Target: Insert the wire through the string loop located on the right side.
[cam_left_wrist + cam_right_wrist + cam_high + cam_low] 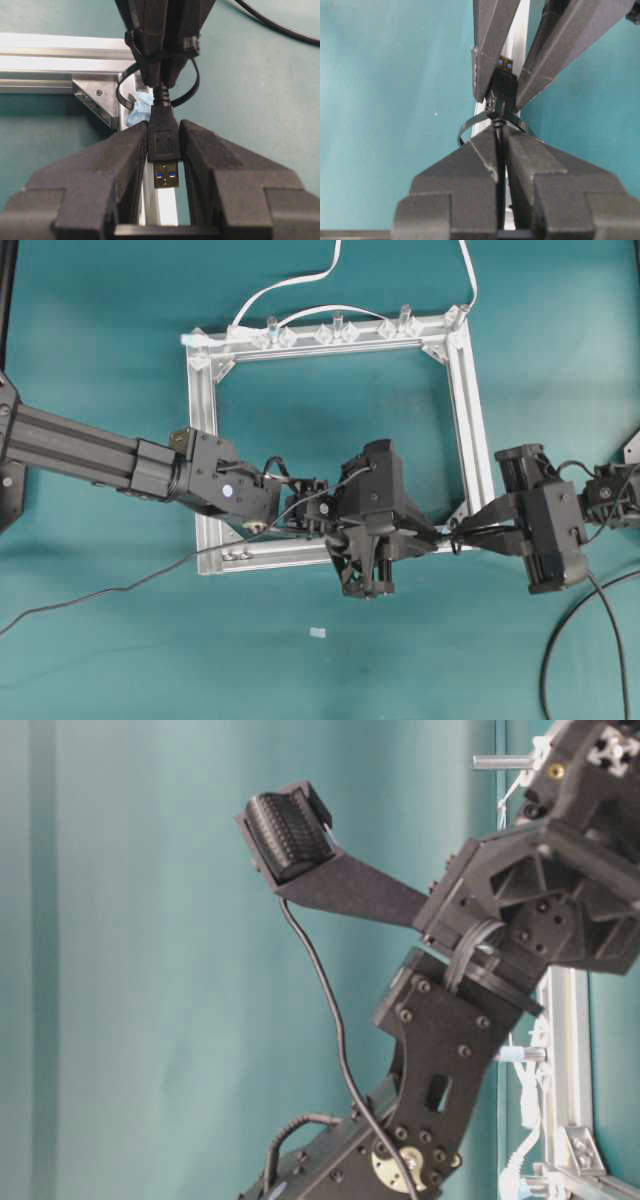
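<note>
While your left end effector [164,150] pinched the wire [164,145] by its rigid plug, the right [500,145] gripped the limp cable, seemingly through the string loop [470,122].

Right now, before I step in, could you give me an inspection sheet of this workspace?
Surface: teal table bearing a silver frame.
Job's things: wire runs through the loop at the frame's corner; plug is past it.
Clutter: white scrap on the table; clear clips on the far bar.
Grippers: left tool shut on the plug; right tool shut on the wire.
Cables: white cables at the far bar; thick black cable at right.
Surroundings: nothing seen.
</note>
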`<state>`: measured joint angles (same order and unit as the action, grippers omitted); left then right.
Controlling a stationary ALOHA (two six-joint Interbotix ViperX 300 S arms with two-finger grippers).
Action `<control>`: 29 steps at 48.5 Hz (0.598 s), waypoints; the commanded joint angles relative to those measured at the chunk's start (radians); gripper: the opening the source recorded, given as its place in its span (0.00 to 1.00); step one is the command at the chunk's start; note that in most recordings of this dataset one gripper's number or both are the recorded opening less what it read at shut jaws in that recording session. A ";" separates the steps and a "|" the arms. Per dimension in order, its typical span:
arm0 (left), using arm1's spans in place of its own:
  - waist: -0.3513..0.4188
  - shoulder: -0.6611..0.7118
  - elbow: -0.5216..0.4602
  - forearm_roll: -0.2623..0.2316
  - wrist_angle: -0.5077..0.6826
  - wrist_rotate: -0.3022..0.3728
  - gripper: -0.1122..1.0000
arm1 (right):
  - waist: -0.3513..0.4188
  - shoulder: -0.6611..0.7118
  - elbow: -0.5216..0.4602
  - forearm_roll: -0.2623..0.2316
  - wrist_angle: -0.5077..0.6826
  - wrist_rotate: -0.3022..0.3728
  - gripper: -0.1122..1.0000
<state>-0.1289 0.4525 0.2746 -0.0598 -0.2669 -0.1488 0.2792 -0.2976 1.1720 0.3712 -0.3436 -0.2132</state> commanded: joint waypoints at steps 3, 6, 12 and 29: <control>-0.002 -0.037 -0.017 0.003 -0.005 -0.003 0.32 | -0.003 -0.006 0.003 -0.003 -0.002 0.025 0.17; -0.002 -0.041 -0.014 0.003 -0.005 -0.002 0.32 | -0.003 -0.006 0.005 -0.003 0.000 0.052 0.17; -0.002 -0.048 -0.011 0.003 -0.005 -0.002 0.32 | -0.003 -0.006 0.005 -0.003 0.006 0.095 0.17; -0.002 -0.054 -0.009 0.003 0.008 -0.002 0.32 | -0.003 -0.017 0.014 -0.003 0.015 0.097 0.55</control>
<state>-0.1304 0.4495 0.2761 -0.0598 -0.2562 -0.1488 0.2777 -0.2991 1.1904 0.3697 -0.3283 -0.1197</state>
